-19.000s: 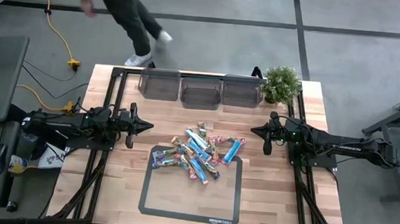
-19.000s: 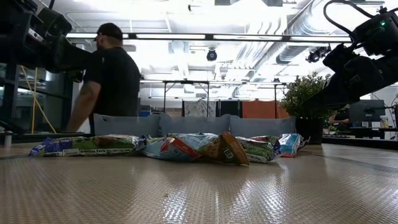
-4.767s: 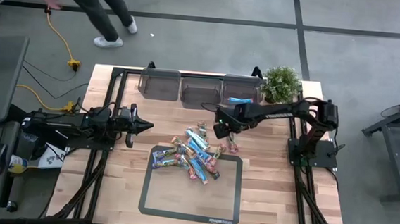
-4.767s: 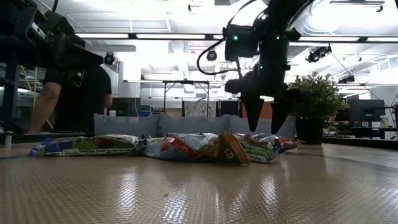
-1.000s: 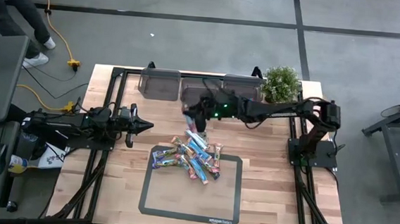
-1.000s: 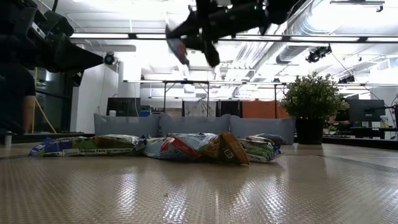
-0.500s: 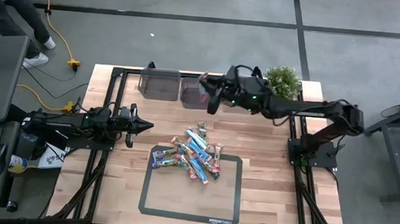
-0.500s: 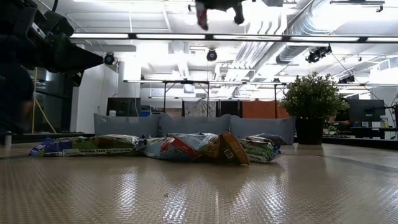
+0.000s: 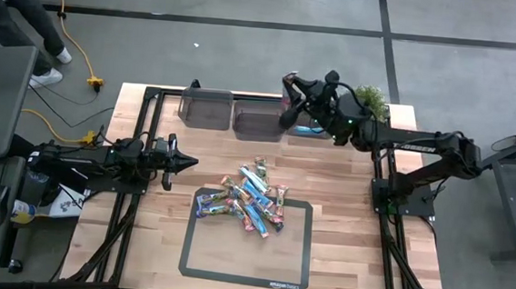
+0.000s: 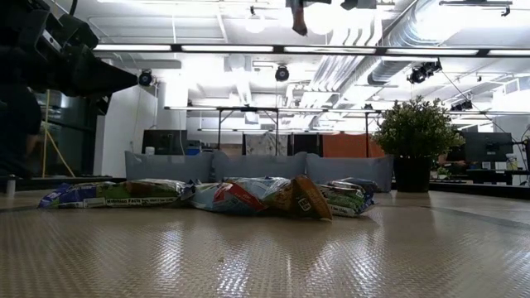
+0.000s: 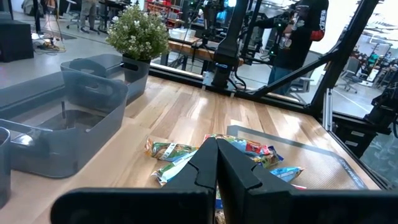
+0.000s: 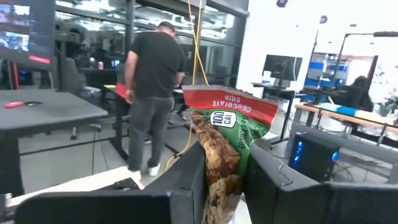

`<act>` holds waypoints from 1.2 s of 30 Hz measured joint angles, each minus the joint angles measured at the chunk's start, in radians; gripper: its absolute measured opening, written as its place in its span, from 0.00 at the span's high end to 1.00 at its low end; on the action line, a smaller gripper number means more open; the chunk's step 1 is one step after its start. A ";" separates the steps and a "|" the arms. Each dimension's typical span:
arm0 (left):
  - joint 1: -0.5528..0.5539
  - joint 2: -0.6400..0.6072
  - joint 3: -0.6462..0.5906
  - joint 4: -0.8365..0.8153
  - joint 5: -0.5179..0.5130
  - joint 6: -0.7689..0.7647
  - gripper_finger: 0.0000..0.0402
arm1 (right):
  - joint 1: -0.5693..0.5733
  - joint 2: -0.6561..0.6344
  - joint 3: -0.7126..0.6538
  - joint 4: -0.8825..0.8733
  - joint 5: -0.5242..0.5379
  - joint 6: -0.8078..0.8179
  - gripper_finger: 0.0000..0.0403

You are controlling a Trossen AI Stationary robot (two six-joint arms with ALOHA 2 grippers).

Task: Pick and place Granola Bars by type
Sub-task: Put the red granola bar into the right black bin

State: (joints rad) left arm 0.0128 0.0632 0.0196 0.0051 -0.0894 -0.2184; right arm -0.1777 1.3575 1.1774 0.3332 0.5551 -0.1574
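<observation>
One bar aloft at the far bins, the rest heaped mid-table.

At the left the left gripper waited with its fingers pressed together, holding nothing. The pile of bars lay at the far edge of the dark mat. Further right, the right gripper pinched a green-and-red bar by its lower end, high over the gap between the middle bin and the right bin, where a blue bar lay. Let go from there, the bar could flutter onto a rim or into the wrong bin.
</observation>
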 joint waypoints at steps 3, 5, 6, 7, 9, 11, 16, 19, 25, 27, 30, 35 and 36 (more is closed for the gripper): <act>0.000 0.000 0.000 0.000 -0.001 0.000 1.00 | -0.023 0.000 0.020 -0.047 -0.003 0.008 0.82; 0.000 0.000 0.000 0.000 -0.002 0.000 1.00 | -0.044 0.001 0.067 -0.147 -0.013 0.025 0.82; 0.000 0.000 0.000 0.000 -0.002 0.000 1.00 | -0.054 0.003 0.098 -0.210 -0.014 0.032 0.82; 0.000 0.000 0.000 0.000 -0.002 0.000 1.00 | -0.065 0.004 0.131 -0.272 -0.015 0.042 0.82; 0.000 0.000 0.000 0.000 -0.003 0.000 1.00 | -0.091 0.005 0.202 -0.409 -0.016 0.047 0.82; 0.000 0.000 0.000 0.001 -0.008 0.000 1.00 | -0.119 0.005 0.273 -0.519 -0.016 0.046 0.82; 0.000 0.000 0.000 0.003 -0.022 0.000 1.00 | -0.206 0.007 0.426 -0.753 -0.051 0.022 0.82; 0.000 0.000 0.000 0.003 -0.030 0.003 1.00 | -0.269 0.017 0.483 -0.831 -0.094 0.005 0.82; 0.000 0.000 0.000 0.005 -0.034 0.004 1.00 | -0.386 0.078 0.562 -0.943 -0.182 -0.008 0.82; 0.000 0.000 0.000 0.005 -0.036 0.004 1.00 | -0.421 0.115 0.582 -0.991 -0.227 -0.006 0.82; 0.000 0.000 0.000 0.005 -0.036 0.004 1.00 | -0.458 0.179 0.604 -1.046 -0.268 -0.001 0.82; 0.000 0.000 0.000 0.005 -0.036 0.004 1.00 | -0.498 0.270 0.611 -1.112 -0.329 -0.004 0.82; 0.000 0.000 0.000 0.005 -0.036 0.004 1.00 | -0.504 0.289 0.611 -1.125 -0.341 -0.005 0.82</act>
State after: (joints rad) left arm 0.0128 0.0635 0.0193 0.0097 -0.1253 -0.2146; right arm -0.6822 1.6460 1.7885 -0.7915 0.2144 -0.1628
